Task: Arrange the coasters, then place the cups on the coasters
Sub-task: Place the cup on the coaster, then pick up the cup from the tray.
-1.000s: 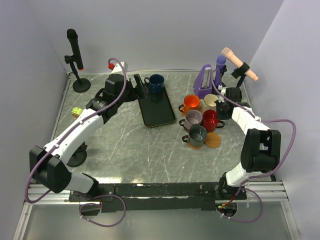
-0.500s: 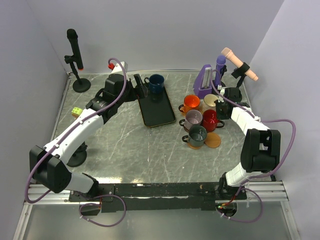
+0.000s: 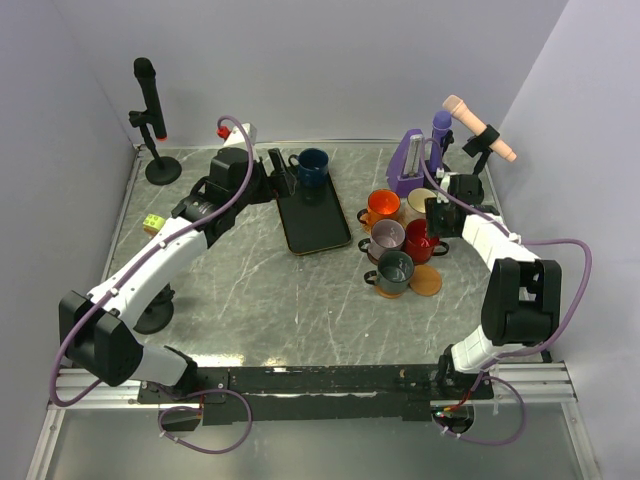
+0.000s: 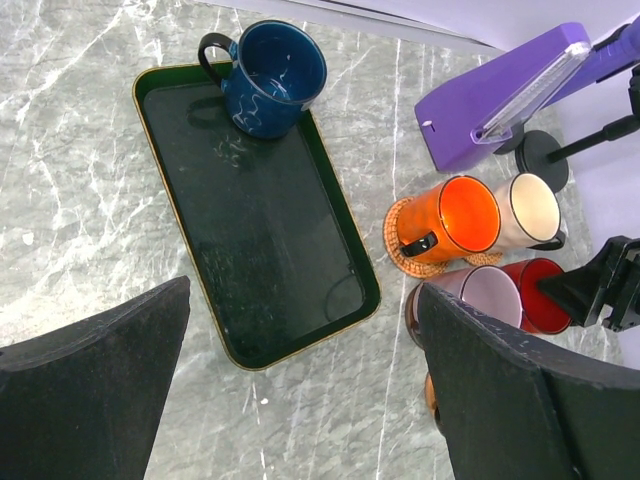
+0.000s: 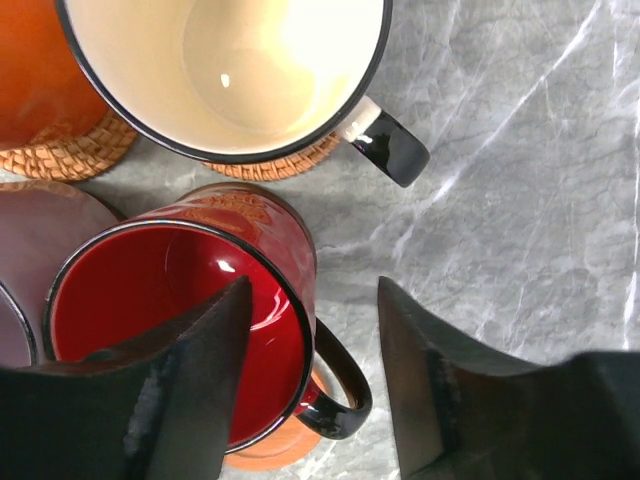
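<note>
- the red cup stands upright on a dark brown coaster at the right side of the cluster, its handle pointing away from the other cups.
- the right gripper hangs over its rim with the jaws partly apart. one finger is above the red inside and the other is outside by the handle. neither is pressed to the wall, so nothing is held.
- just behind it the cream cup sits on a woven coaster, and the orange cup beside that sits on its own woven coaster.
- the mauve-grey cup touches the red one on the left. the dark grey-green cup stands nearest the arms.
- one bare orange-tan coaster lies just right of the grey-green cup, with no cup on it.
- the navy blue cup stands apart from the rest, upright on the far end of the black tray, left of the cluster.
- the left gripper hovers above the tray with its jaws spread wide, gripping nothing.
- a purple wedge-shaped object stands behind the cups.
- a black microphone on a stand is at the far left corner, with a small green cube near the left edge of the marbled table.
</note>
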Robot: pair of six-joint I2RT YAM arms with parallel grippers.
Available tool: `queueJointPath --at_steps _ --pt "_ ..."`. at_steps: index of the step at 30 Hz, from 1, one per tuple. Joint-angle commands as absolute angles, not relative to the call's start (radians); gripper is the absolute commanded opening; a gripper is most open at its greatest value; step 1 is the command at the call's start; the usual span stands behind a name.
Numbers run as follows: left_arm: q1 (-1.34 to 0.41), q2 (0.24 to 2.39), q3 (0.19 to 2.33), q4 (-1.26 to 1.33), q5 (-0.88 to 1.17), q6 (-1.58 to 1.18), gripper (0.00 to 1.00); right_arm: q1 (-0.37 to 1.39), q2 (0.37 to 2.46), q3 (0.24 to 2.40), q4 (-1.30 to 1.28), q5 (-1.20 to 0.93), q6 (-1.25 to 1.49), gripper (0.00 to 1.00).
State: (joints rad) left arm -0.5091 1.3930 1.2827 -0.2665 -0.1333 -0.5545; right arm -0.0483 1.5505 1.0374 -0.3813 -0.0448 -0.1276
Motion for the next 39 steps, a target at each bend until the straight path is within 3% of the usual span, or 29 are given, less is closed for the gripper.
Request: queueJointPath --at_steps 1,14,21,31,35,39 --pt "-0.506 1.396 1.293 -0.239 -0.120 -0.526 0.99 -0.043 1.488 1.019 -0.322 -0.051 -0.117 0.62" --pt "-0.506 1.401 1.285 -0.224 -0.078 -0.477 0.99 -0.049 1.330 0.997 -0.321 -0.015 -0.098 0.65" --pt "-0.511 1.518 1.310 -0.121 0.115 -0.469 0.99 -0.046 1.220 1.009 -0.293 0.081 -0.087 0.64" --pt "-0.546 1.893 1.581 -0.213 0.311 -0.400 0.85 -0.043 1.161 1.058 -0.347 0.051 -0.055 0.65" --pt "-0.578 1.960 1.601 -0.238 0.345 -0.387 0.76 -0.038 1.126 1.032 -0.357 0.043 -0.041 0.64" --pt "-0.615 1.991 1.588 -0.249 0.350 -0.370 0.75 -0.038 1.095 1.005 -0.370 0.043 -0.032 0.64"
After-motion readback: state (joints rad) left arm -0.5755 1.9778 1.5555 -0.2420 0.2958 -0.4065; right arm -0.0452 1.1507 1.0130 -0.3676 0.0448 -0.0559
